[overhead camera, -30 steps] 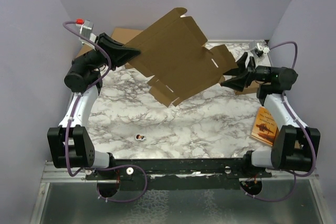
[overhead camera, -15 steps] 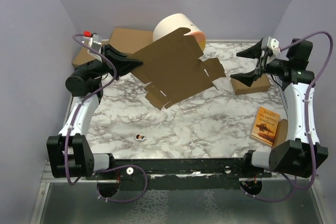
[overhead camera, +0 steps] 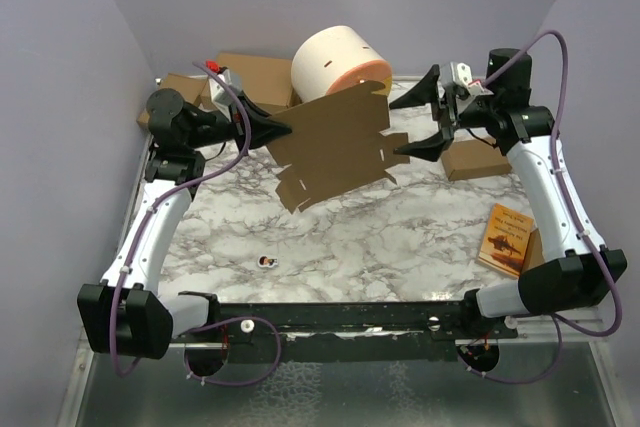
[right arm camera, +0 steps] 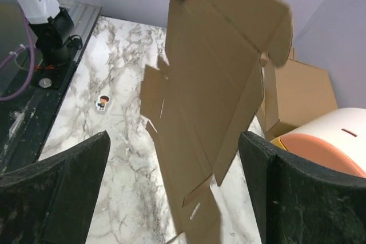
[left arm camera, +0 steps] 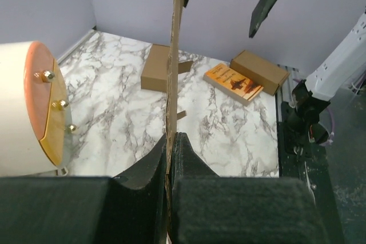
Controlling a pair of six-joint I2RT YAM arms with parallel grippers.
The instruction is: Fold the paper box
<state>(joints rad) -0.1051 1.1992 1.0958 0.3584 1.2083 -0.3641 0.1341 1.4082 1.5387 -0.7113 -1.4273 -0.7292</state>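
Observation:
The paper box [overhead camera: 335, 152] is a flat brown die-cut cardboard sheet with flaps and slits, held up in the air over the back of the table, tilted. My left gripper [overhead camera: 283, 129] is shut on its left edge; the left wrist view shows the sheet [left arm camera: 173, 72] edge-on between the closed jaws. My right gripper [overhead camera: 415, 124] is open wide and empty, just right of the sheet's right edge, not touching it. In the right wrist view the sheet [right arm camera: 211, 101] hangs between the spread fingers [right arm camera: 57, 198].
A big white roll with an orange end [overhead camera: 340, 62] stands at the back. Brown cartons [overhead camera: 250, 77] lie at the back left, a smaller carton [overhead camera: 478, 160] at the right. An orange book [overhead camera: 505, 239] lies near the right edge. A small sticker [overhead camera: 266, 264] lies on the marble.
My left gripper carried the sheet right and turned it more upright, uncovering the white roll. My right gripper opened wider, rose, and moved left toward the sheet's right edge.

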